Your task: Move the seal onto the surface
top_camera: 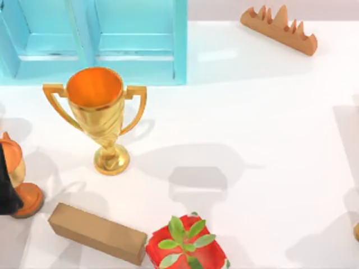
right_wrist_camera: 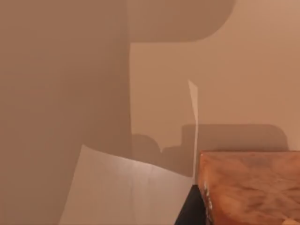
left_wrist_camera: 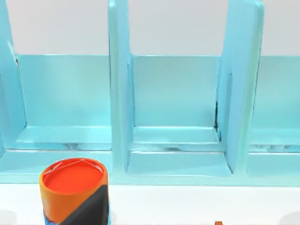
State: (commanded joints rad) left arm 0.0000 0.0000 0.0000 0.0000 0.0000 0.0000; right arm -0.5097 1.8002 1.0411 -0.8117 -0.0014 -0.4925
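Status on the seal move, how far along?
Done: nothing I can confirm. In hand: the right wrist view has an orange-tan block, probably the seal, close under the camera; grip unclear. Left: resting it on the surface and letting go. The left arm looks parked at the table's left edge.
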